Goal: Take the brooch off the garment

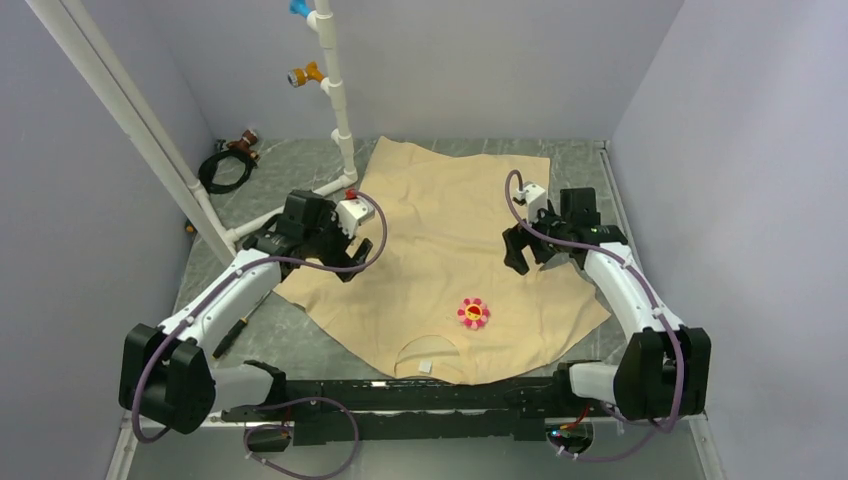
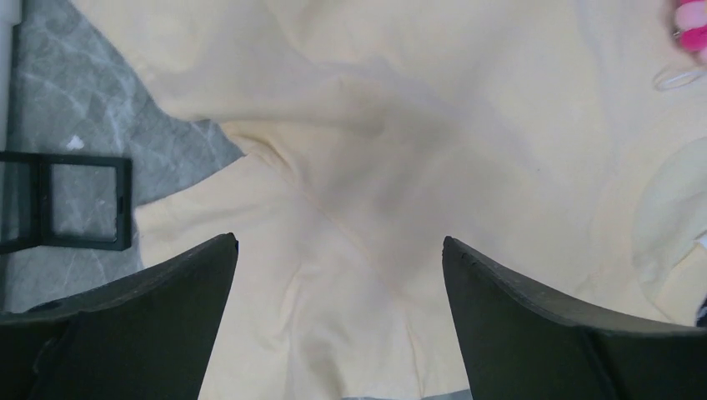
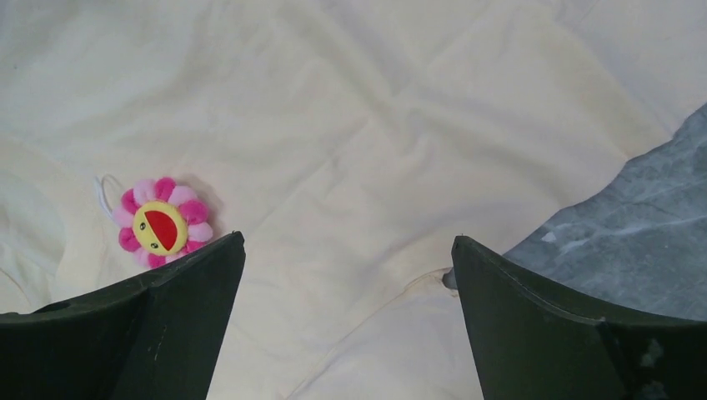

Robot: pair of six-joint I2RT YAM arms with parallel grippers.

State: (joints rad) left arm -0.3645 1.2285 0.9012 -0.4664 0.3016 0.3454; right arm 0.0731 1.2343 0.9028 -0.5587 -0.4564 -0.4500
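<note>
- The brooch (image 1: 473, 313) sits on the chest of the garment (image 1: 450, 220), near the neckline, which points toward the arm bases. The shirt lies spread over the grey surface (image 1: 290, 335).
- The left hand (image 1: 352, 260) hovers over the shirt's edge near a sleeve, fingers spread wide and empty. The brooch is well apart from it, showing only as a pink sliver at the corner of its wrist view.
- The right hand (image 1: 520, 255) hangs over the other side of the shirt, likewise released and holding nothing. In its wrist view the flower lies just outside one finger, not in the gap between the two.
- By my reading the task has barely begun: the brooch looks attached and neither hand touches it.
- Main risk: a plain upward pull would likely drag the loose cloth up with the flower, since nothing pins the shirt down. One hand probably has to press the fabric beside it.
- A grip that comes down too low could catch a fold of cloth along with the petals.
- The petals look soft, so a shallow pinch may slip off.
- The fastening is hidden under the flower, so the right pulling direction cannot be told.
- A thin white loop (image 3: 102, 193) beside the brooch could snag a finger.
</note>
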